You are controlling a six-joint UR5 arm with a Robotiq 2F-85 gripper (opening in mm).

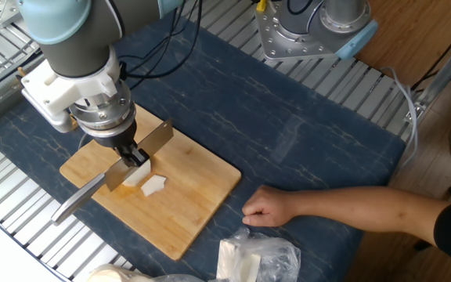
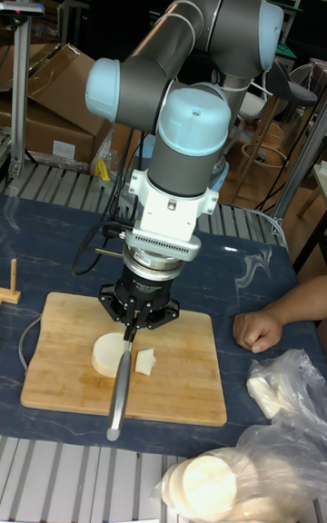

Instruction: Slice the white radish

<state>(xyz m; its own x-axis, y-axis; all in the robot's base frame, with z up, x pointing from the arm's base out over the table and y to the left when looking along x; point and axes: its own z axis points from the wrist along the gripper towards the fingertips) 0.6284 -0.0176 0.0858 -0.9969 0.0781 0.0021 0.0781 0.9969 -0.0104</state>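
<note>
Gripper (image 2: pixel 133 327) clenched on a knife (image 1: pixel 124 168), fingers closed around it above the wooden cutting board (image 1: pixel 186 196). The blade slants across the board and is held just above the white radish (image 2: pixel 109 353), a cream-white disc lying near the board's centre; a small cut wedge (image 2: pixel 144 360) rests just beside the disc, on the far side of the blade. Fixed view: the blade hides most of the disc, and only a white piece (image 1: pixel 154 185) shows clearly; a person's fist (image 1: pixel 263 207) rests on the blue mat (image 1: pixel 288 117) near the board. Tall fixed view: the disc appears whole in outline, the knife handle (image 2: pixel 117 400) extends toward the board's front edge, and a plastic bag (image 2: pixel 263 450) holds further round slices.
</note>
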